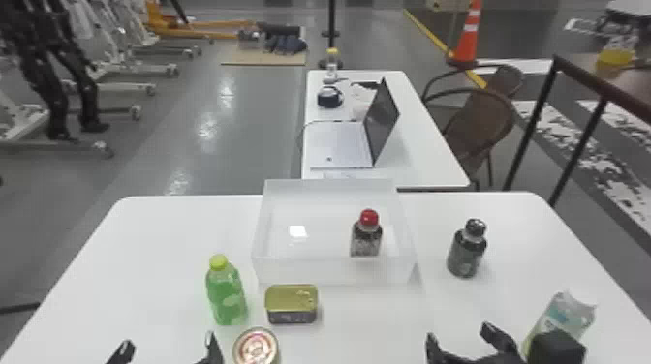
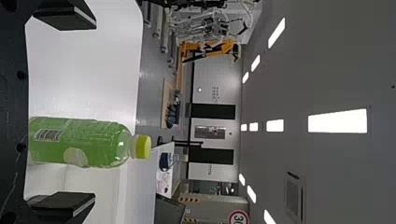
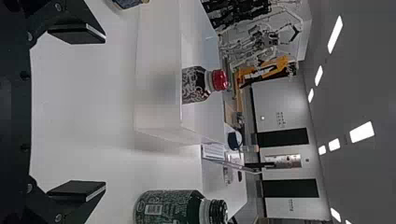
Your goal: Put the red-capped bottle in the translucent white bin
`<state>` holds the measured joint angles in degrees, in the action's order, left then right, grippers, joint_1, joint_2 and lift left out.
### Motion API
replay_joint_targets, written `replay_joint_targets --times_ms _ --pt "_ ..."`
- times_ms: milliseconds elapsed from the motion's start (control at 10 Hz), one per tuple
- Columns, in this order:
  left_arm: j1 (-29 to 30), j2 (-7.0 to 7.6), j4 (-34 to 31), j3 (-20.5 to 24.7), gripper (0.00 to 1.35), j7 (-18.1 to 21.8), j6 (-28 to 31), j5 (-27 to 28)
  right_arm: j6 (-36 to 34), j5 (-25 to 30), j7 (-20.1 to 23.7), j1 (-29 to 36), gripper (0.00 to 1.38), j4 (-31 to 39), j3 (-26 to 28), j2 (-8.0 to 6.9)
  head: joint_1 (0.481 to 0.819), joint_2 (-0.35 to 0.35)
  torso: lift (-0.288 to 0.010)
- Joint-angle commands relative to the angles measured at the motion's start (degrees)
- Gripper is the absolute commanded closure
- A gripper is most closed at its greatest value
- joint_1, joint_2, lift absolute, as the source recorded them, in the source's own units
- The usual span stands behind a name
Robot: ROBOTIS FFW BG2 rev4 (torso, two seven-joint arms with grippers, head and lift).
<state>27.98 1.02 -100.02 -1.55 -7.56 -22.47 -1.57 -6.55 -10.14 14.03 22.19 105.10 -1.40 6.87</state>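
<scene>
Because nothing calls for a grip at present, both claws stand wide and empty at the near edge: left gripper (image 1: 169, 344), short of the green bottle; right gripper (image 1: 460, 336), short of the bin, apparently left clear after a placement.

Round can (image 1: 256, 348), near, beside the left gripper; lower part cut off by the view's edge.

Carton (image 1: 562, 317), near right; foot hidden behind the right arm's black housing.

Green bottle (image 1: 226, 295), left, upright; rectangular tin (image 1: 291, 304) just right of it. Both outside the bin, presumably as items not asked for.

Translucent white bin (image 1: 334, 270), centre, set within either arm's likely reach; frosted near wall, floor hard to make out through it.

Red-capped bottle (image 1: 366, 239), inside the bin, right part, upright, seemingly stood on its base; foot obscured by the near wall. Task judged done.

Dark bottle (image 1: 466, 254), right of the bin, upright; label illegible.

Laptop (image 1: 346, 143), far table; screen face mostly turned away.
</scene>
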Motion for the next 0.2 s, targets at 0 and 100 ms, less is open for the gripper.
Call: replay_joint_targets --times_ms 0,100 --pt "-0.2 0.04 0.0 0.0 0.02 0.0 0.2 0.2 -0.1 0.5 -0.1 0.1 0.18 0.1 0.0 -0.28 0.549 0.0 -0.1" --pt "-0.2 0.04 0.0 0.0 0.02 0.0 0.3 0.2 -0.1 0.7 -0.3 0.1 0.18 0.2 0.0 -0.28 0.549 0.0 -0.1"
